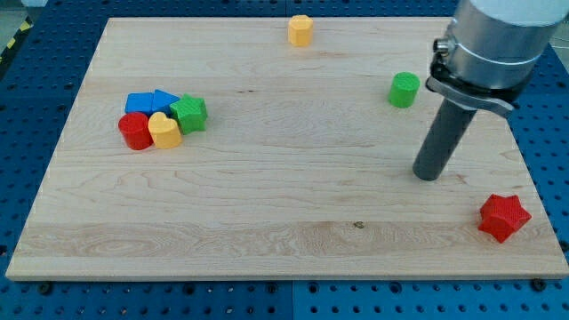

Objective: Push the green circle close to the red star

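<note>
The green circle [404, 90] sits on the wooden board at the view's upper right. The red star [504, 217] lies near the board's bottom right corner. My tip [429, 175] rests on the board between them, below and slightly right of the green circle and up and left of the red star. It touches neither block.
A cluster at the view's left holds a blue cube [140, 102], a blue triangle [164, 99], a green star [189, 114], a red circle [135, 131] and a yellow heart [164, 131]. A yellow hexagon [300, 30] sits at the top edge. The board's right edge [538, 182] is close to the red star.
</note>
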Robot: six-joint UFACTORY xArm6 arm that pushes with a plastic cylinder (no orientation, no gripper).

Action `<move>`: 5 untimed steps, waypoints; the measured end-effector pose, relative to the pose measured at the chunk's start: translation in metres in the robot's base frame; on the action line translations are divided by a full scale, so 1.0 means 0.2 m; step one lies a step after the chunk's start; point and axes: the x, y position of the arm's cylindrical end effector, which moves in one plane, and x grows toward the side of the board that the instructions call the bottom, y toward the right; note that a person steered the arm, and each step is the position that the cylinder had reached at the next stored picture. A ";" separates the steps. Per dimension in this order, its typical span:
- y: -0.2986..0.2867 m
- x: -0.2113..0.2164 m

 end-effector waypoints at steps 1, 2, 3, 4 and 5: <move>-0.11 -0.03; -0.16 -0.24; -0.25 -0.44; -0.26 -0.52; -0.26 -0.52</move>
